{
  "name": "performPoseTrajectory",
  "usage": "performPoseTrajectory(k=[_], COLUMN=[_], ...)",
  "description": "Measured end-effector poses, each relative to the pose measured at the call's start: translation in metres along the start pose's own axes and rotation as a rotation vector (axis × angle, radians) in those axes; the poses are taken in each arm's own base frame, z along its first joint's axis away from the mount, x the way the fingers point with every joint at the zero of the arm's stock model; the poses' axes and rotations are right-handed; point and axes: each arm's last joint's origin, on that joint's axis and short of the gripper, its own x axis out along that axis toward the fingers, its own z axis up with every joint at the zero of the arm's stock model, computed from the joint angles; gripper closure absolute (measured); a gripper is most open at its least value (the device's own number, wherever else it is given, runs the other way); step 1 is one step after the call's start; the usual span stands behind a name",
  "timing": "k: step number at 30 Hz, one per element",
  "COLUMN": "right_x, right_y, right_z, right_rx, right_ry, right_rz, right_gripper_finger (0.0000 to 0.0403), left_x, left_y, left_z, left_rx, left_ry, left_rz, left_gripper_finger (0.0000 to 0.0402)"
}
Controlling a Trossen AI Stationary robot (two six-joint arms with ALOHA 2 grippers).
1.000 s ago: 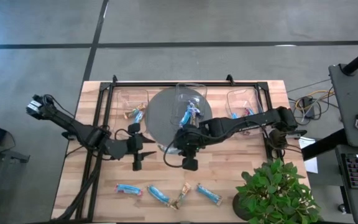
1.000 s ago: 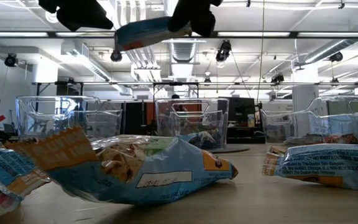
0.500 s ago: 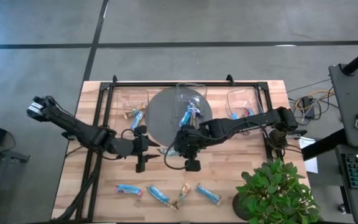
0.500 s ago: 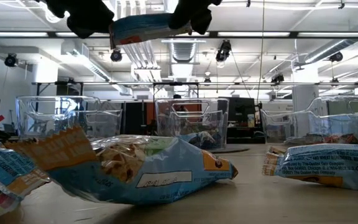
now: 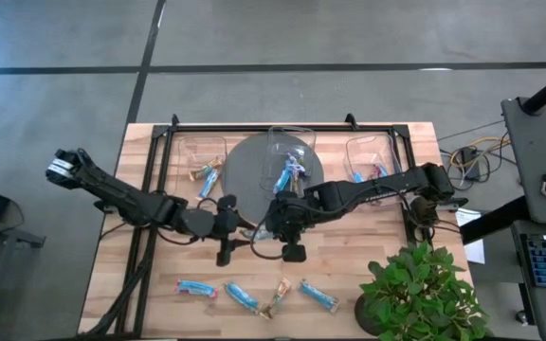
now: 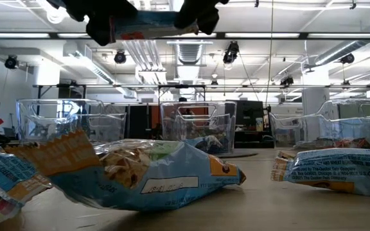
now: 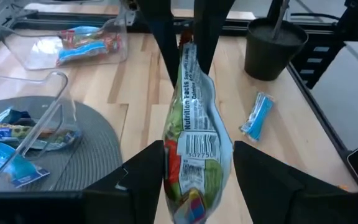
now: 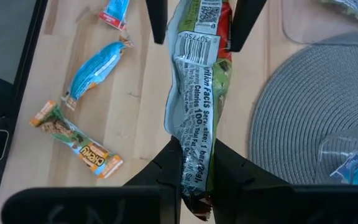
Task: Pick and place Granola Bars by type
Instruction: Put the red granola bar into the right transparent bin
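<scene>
We are judging the sort partly done: bars are already lying in the clear bins (image 5: 203, 152) near the top of the high view, while four Granola Bars (image 5: 240, 296) are waiting along the bottom. Mid-frame, the right gripper (image 8: 194, 163) is pinching one bar (image 8: 197, 87) by its end; the left gripper (image 7: 194, 155) is part open, straddling its other end.

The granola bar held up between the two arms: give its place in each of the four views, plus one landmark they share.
High view: the held bar is mid-table, between the left gripper and right gripper.
Low view: at the top edge, above the table.
Left wrist view: centre, barcode end nearest.
Right wrist view: centre, running upward.
Shared landmark: the grey round mat, also in both wrist views.
</scene>
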Motion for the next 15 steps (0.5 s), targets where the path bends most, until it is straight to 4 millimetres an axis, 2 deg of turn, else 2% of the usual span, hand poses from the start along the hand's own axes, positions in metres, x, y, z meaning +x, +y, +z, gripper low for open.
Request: performPoseTrajectory(k=[15], right_x=[0.0], right_y=[0.0], right_z=[0.001], right_rx=[0.036], right_ry=[-0.007], right_rz=[-0.001], right_gripper_finger=[0.0362], left_x=[0.011], left_y=[-0.001], left_z=[-0.007], left_rx=[-0.018], left_ry=[0.033], left_rz=[0.008], left_gripper_finger=[0.0225])
